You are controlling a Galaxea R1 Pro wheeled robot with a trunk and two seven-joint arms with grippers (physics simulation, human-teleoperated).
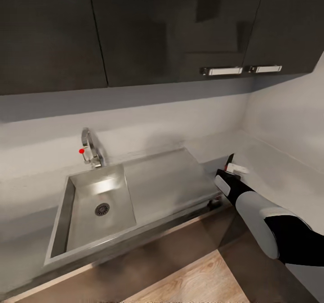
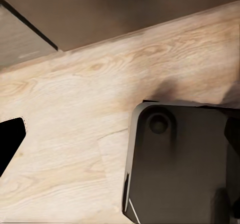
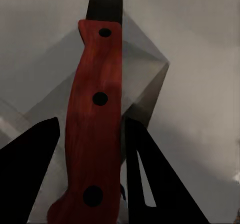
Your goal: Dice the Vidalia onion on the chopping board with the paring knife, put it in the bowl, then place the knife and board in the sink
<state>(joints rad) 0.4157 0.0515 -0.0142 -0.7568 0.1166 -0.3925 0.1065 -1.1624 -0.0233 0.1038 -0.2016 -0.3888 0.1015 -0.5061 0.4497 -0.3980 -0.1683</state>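
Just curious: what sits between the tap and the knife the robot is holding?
Bare drainboard of the sink between tap and paring knife, per the head view.

Sink (image 1: 166, 183) grey metal, tap (image 1: 91, 149) chrome with red dot. Countertop (image 1: 270, 168) glossy pale grey, cabinets (image 1: 157, 28) dark grey with silvery handles. Knife (image 3: 95, 129) handle reddish with three black rivets, blade dark. Right arm (image 1: 265, 222) white and black. Floor (image 2: 75, 114) light wood grain.

Dark wall cabinets (image 1: 135, 28) overhead, pale grey wall (image 1: 148, 109) behind, light wood floor (image 1: 198, 280) below.
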